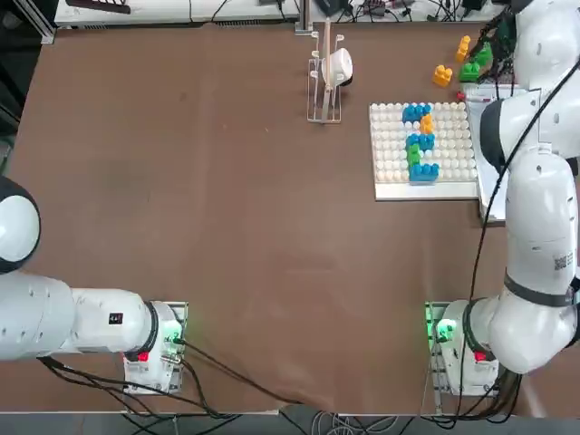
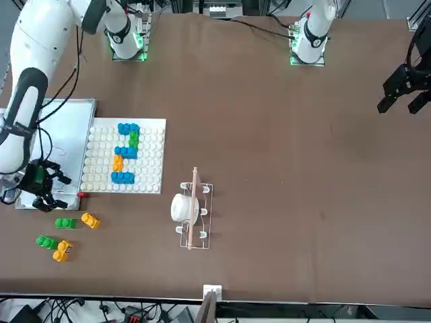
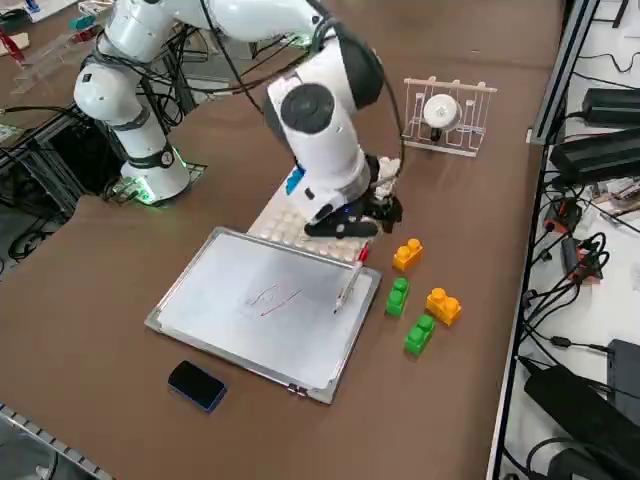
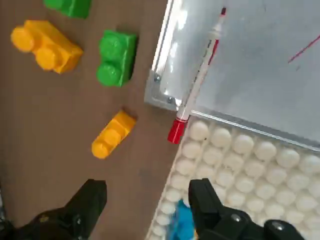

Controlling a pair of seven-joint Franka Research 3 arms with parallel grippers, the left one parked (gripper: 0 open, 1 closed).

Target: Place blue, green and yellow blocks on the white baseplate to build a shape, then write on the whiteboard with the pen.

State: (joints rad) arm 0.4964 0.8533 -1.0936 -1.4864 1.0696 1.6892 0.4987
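The pen lies loose across a corner of the whiteboard, its red end by the white baseplate. Red strokes mark the board. On the baseplate a column of blue, yellow and green blocks forms a shape. Loose on the table are yellow blocks and green blocks. My right gripper hovers open well above the baseplate's edge, close to the pen's red end, with nothing between its fingers. It also shows in the side view as the right gripper.
A wire rack holding a white cup stands right of the baseplate. A dark eraser lies beside the whiteboard's near edge. The table's right edge, with cables beyond, runs close to the loose blocks.
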